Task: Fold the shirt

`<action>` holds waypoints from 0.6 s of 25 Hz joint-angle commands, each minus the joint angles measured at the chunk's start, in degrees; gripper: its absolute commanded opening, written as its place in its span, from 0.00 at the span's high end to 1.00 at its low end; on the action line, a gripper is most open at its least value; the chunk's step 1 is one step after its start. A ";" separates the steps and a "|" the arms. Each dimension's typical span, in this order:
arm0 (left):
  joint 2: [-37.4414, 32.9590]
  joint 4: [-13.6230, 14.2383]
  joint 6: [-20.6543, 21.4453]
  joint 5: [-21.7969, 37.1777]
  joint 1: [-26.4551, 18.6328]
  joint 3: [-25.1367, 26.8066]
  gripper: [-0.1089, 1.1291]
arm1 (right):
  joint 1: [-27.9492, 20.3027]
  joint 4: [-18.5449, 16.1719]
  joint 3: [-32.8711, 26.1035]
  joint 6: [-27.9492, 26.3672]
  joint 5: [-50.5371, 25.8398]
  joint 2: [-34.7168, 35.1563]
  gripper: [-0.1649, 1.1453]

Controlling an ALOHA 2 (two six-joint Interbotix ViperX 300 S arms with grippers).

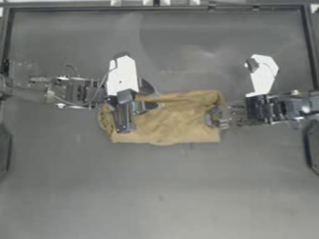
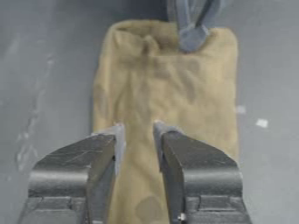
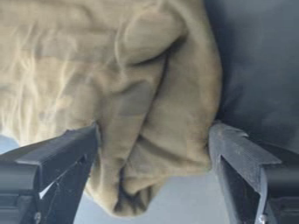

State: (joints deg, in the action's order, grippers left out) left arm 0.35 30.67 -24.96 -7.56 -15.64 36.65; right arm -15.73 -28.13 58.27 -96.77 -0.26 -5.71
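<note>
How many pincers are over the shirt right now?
2. The left pincer sits over the shirt near its left end; the right pincer is at its right edge, jaws open.
</note>
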 commanded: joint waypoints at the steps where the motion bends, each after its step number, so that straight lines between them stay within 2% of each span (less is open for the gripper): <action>1: -1.85 0.00 0.00 -0.18 0.09 -0.44 0.35 | -0.35 -0.35 -1.41 0.35 1.58 0.97 0.11; 5: -1.93 0.00 -0.09 -0.18 0.18 0.35 0.36 | -0.88 -0.44 -1.49 0.44 3.25 2.37 0.13; 7: -2.02 0.00 -0.09 -0.18 0.18 0.62 0.36 | -0.88 -0.44 -1.32 0.53 3.25 3.16 0.20; 9: -1.93 0.00 -0.09 -0.18 0.18 0.70 0.36 | -0.79 -0.44 -1.32 0.79 3.43 4.13 0.39; 10: -1.93 0.00 -0.09 -0.18 0.26 0.79 0.36 | -0.70 -0.53 -1.32 0.88 3.96 4.66 0.52; 11: -1.93 -0.09 -0.09 -0.18 0.26 0.79 0.36 | -0.53 -0.53 -1.41 1.14 4.83 5.19 0.71; 13: -1.93 -0.09 -0.09 -0.18 0.26 0.88 0.36 | -0.26 -1.14 -1.67 2.11 5.80 5.71 0.96; 14: -1.93 -0.09 -0.09 -0.18 0.26 0.88 0.36 | -0.09 -1.67 -1.76 2.20 5.80 5.89 0.98; 15: -1.93 -0.09 -0.09 -0.18 0.35 0.88 0.36 | 0.09 -1.76 -1.76 2.11 5.63 5.89 0.95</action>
State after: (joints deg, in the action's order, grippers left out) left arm 0.35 30.67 -24.96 -7.56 -15.38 37.97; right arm -16.44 -29.27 56.95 -94.92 5.45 0.09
